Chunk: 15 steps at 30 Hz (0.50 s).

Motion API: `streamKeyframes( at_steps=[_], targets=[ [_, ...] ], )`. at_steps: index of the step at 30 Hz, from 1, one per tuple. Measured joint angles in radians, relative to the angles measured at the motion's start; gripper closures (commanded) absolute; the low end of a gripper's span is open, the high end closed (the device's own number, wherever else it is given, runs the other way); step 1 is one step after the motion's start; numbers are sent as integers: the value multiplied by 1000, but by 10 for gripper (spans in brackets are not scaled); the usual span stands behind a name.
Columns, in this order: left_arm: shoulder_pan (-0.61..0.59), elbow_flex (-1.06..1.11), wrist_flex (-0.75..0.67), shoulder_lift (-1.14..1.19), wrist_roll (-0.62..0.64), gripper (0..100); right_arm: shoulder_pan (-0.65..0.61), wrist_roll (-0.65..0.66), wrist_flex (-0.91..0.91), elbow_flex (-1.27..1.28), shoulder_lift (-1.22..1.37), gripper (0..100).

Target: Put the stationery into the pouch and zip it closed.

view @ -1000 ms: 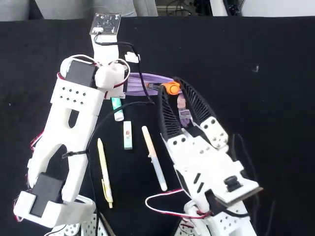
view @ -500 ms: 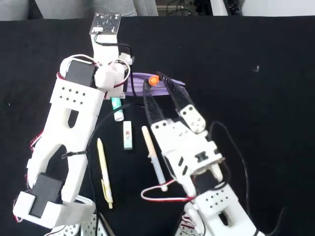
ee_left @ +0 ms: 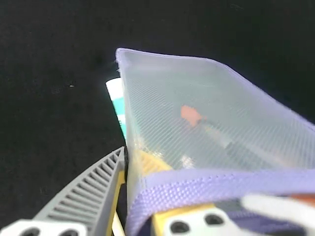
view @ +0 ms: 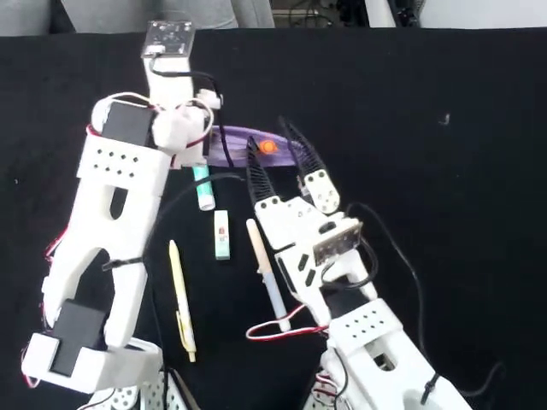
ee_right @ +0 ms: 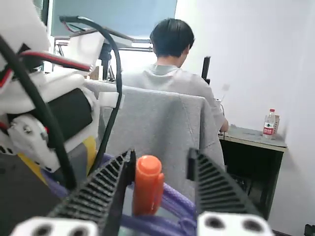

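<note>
Sitting upper centre between the spread fingers of the right gripper [view: 266, 135], the orange-capped marker [view: 268, 146] poked into the purple pouch [view: 233, 145]; the left gripper [ee_left: 135, 196] pinched its edge.

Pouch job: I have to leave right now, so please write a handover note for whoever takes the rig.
Left gripper: shut on the purple pouch.
Right gripper: open, fingers either side of the orange-capped pen, which sits in the pouch.
Done: that pen is in.
To do: the teal tube, small white stick, yellow pen and white pen lie on the table; then zip the pouch closed.
</note>
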Motion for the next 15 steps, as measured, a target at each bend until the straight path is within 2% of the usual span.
streamKeyframes(
  at_steps=[7, 15],
  targets=[
    [-31, 2, 0, 0, 0, 971, 0, -6, 0, 0, 0, 671],
    [-37, 2, 0, 0, 0, 971, 0, -8, 23, 0, -101, 663]
  ],
)
